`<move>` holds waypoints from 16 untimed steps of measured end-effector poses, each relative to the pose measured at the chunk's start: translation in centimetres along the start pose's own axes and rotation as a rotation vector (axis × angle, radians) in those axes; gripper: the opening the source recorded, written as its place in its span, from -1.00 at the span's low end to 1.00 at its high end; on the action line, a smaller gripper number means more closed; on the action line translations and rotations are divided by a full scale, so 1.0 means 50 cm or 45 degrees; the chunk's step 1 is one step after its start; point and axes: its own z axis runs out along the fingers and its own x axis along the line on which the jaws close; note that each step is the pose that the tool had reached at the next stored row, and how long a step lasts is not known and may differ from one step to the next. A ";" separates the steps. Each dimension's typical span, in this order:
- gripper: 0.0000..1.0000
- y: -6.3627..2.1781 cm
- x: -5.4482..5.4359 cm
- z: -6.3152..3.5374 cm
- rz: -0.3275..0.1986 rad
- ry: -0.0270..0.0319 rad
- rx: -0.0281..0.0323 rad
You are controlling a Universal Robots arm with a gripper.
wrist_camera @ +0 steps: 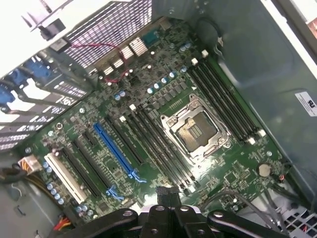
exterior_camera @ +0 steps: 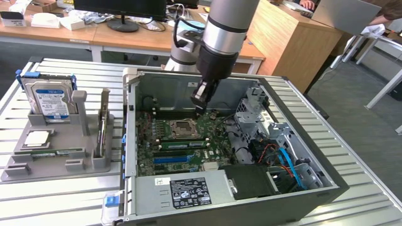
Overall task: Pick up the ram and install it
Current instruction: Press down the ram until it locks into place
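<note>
- Green board fills my wrist feed: the motherboard (wrist_camera: 163,129) lies inside the open computer case (exterior_camera: 326,186), with the empty processor socket (wrist_camera: 197,128) near its middle.
- I see the tool (exterior_camera: 199,100) hanging inside the case, above the motherboard and just over the socket area in the exterior view.
- Its fingers are drawn together; in the wrist view the dark fingertips (wrist_camera: 166,194) meet at one narrow point, and I can make out nothing clamped between them.
- I count a set of black memory slots (wrist_camera: 158,144) on one side of the socket and another set on the other side, beside the case wall.
- A long blue slot (wrist_camera: 115,151) runs alongside the black ones, further from the socket, with a white slot (wrist_camera: 67,177) beyond it.
- On the slatted worktop (exterior_camera: 56,202), towards the exterior view's left of the case, stands a grey holder (exterior_camera: 60,150).
- The ram (exterior_camera: 50,151) lies flat in a groove of that holder, well apart from the tool.
- A hard drive (exterior_camera: 50,100) stands upright at the holder's back, in blue brackets.
- A processor chip (exterior_camera: 36,137) rests on the holder, between the drive and the ram.
</note>
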 end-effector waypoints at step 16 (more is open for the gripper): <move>-0.80 0.012 0.010 0.004 0.216 -0.0061 0.0090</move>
